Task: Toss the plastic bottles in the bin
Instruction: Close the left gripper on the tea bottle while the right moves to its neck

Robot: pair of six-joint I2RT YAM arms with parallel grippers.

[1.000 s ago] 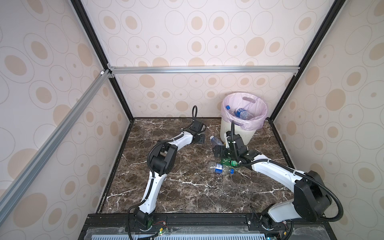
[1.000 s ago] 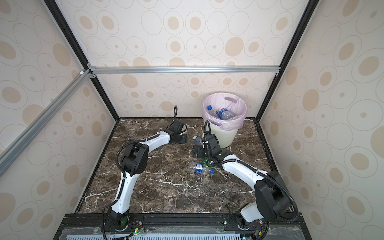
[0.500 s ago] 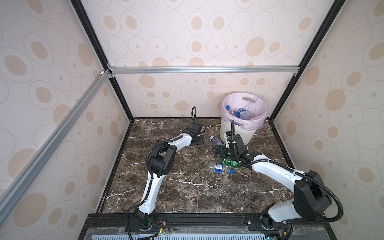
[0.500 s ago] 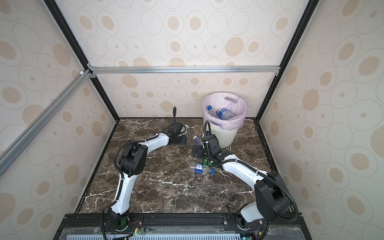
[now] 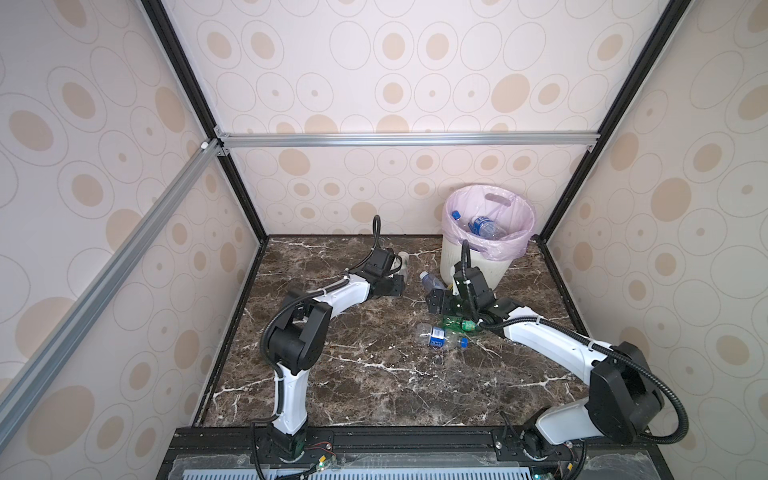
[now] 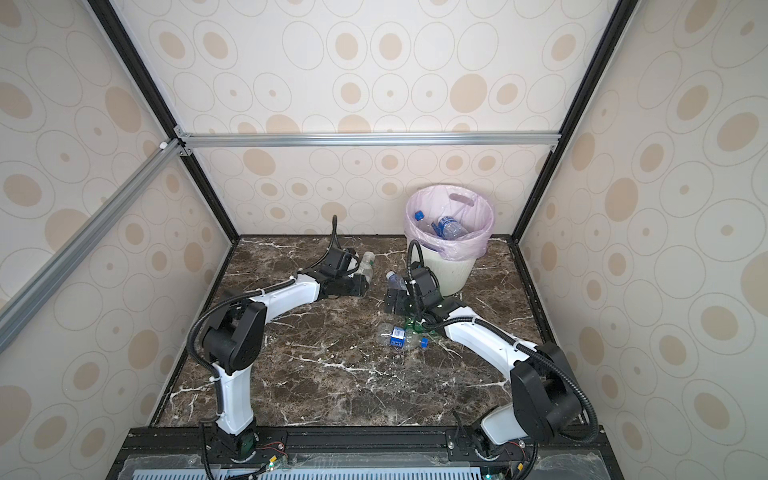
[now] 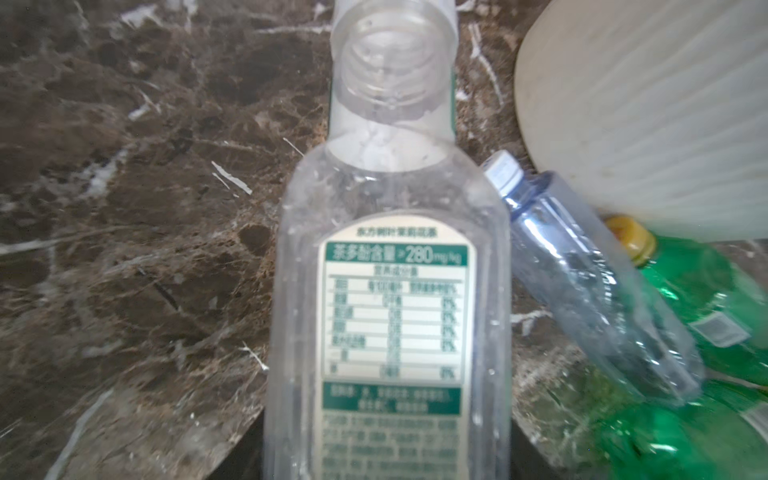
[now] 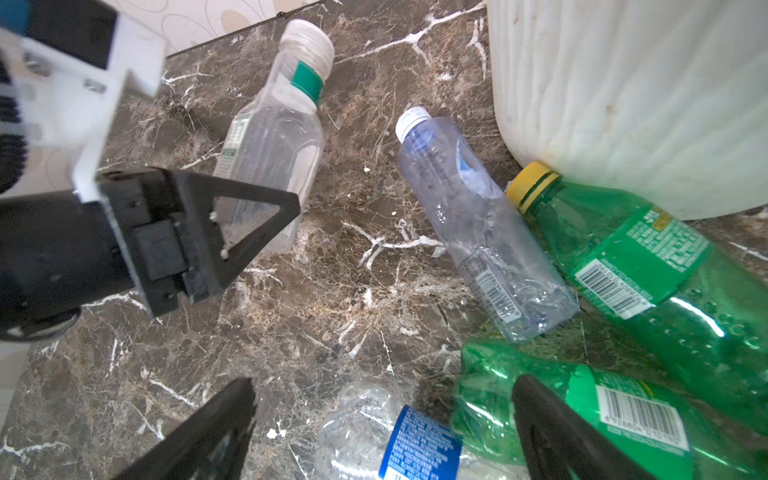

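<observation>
My left gripper [image 5: 397, 282] is shut on a clear square plastic bottle [image 7: 390, 316] with a green-and-cream label, holding it low over the floor near the back wall. The same bottle [image 8: 270, 137] shows in the right wrist view. The bin [image 5: 478, 266], cream with a pink liner, stands at the back right with bottles [image 5: 482, 226] inside. My right gripper [image 8: 384, 384] hangs open over a crushed blue-labelled bottle [image 8: 415, 444]. Beside the crushed bottle lie two green bottles [image 8: 644, 257] and a bluish clear bottle [image 8: 478, 232], against the bin [image 8: 623, 83].
The dark marble floor [image 5: 374, 386] is walled in by patterned panels on three sides, with black frame posts in the back corners. The bottle pile [image 6: 399, 336] lies in front of the bin [image 6: 453, 270], under and around the right gripper.
The left arm's elbow has swung toward the front left while its gripper stays at the bottle, its jaws a touch tighter. The right arm has not moved.
</observation>
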